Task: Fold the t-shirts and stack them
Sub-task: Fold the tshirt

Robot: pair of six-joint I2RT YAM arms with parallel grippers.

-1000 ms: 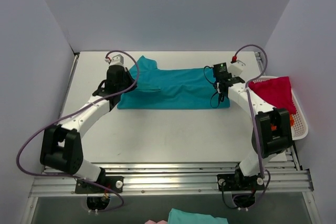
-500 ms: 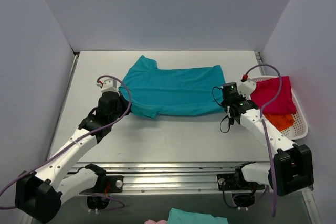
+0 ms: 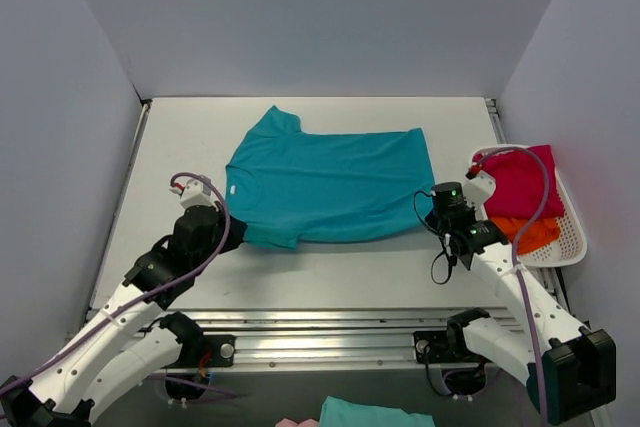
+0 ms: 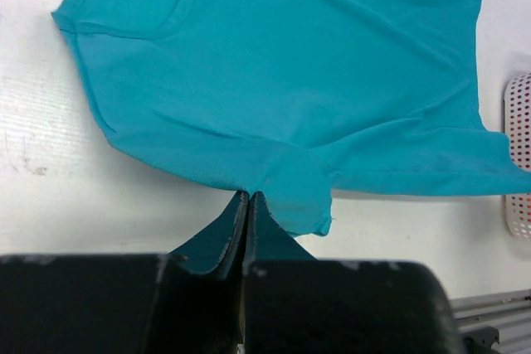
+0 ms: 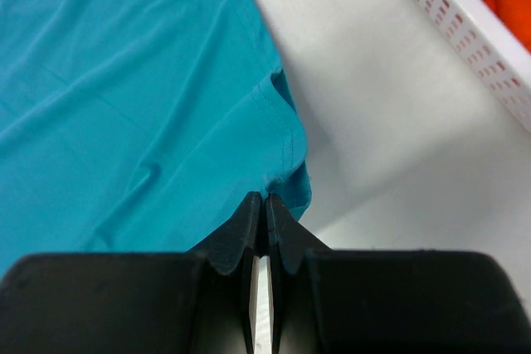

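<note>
While the teal t-shirt (image 3: 330, 187) lies spread out flat in the middle of the table (image 3: 330, 277), both arms have hold of its near edge. In the top view the collar points to 9 o'clock and the hem to 3 o'clock, with one sleeve poking out at 11 and the other at 7.

The left gripper (image 4: 247, 198) is at about 7 o'clock of the shirt, fingers squeezed together right on the edge of that near sleeve. The right gripper (image 5: 264, 201) sits at roughly 4 o'clock, jaws closed on the hem corner, and you can see the cloth bunch up a bit there.

Over at 3 o'clock of the table there's a white basket (image 3: 570, 237) with the crimson t-shirt (image 3: 525, 187) on top and the orange t-shirt (image 3: 530, 232) peeking out at its near side.
</note>
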